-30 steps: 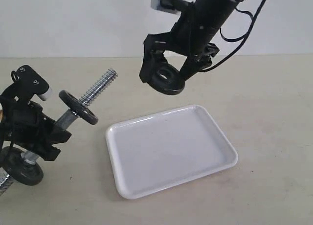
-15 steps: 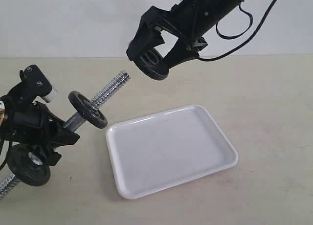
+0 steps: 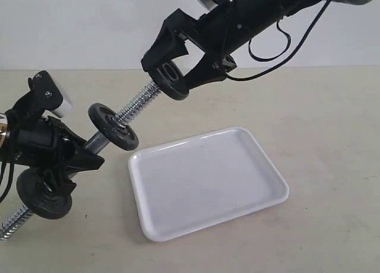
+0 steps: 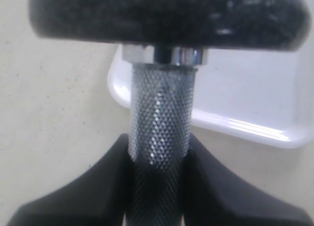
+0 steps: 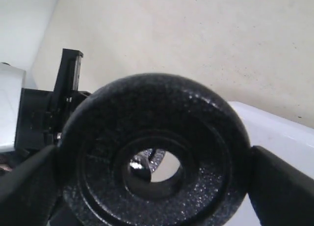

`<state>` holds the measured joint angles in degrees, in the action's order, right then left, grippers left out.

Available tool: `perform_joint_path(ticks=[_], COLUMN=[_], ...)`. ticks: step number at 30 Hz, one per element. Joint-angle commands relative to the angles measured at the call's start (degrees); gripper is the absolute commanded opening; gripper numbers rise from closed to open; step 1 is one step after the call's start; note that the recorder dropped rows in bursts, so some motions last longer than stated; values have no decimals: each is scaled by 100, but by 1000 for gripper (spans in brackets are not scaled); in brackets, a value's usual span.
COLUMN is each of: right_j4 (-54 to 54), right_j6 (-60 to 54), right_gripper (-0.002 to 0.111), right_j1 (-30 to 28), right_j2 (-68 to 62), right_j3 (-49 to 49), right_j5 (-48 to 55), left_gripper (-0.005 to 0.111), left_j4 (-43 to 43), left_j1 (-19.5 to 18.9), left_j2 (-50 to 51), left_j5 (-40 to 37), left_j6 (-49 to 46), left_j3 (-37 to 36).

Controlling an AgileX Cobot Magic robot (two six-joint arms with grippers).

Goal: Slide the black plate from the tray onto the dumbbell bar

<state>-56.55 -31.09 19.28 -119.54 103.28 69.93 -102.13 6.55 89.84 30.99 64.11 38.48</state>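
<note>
Right wrist only — chrome glint through pebbly black plate (image 5: 152,105); right gripper (image 5: 152,184) pinches it — left gripper (image 4: 157,186) clamps knurled dumbbell bar (image 4: 159,113)

The black plate (image 5: 206,132) is speckled, the tray (image 3: 208,184) glossy white, the dumbbell bar (image 4: 159,118) silver with diamond knurling, the table (image 3: 332,136) beige.

A matte beige bench (image 3: 332,136) fills the scene, with a plain white wall (image 3: 89,24) rising behind its far edge.
</note>
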Motion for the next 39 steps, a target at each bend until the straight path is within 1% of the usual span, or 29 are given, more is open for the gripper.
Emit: perform_joint_path(ticks=[1,21,26,39], right_j4=[-568,-481,-589,-604], right_j6=[-126,-82,-82,-98], right_gripper=[0,0,0,0], right_j1=[-48,-38,69,-16], right_j2=[-37,-310,-310,-209], right_j3=[83,83,83,126], right_j5=[3,3,3,3], left_gripper=[4,4,4,4], left_j4=[219,219,219,219], left_j1=[0,0,0,0], left_j2=[-314,-353,-353,-353], left_j5=[620,682,683,658], left_j6=[-59,-122,-122,-122], left_j3=[231,287,287,287])
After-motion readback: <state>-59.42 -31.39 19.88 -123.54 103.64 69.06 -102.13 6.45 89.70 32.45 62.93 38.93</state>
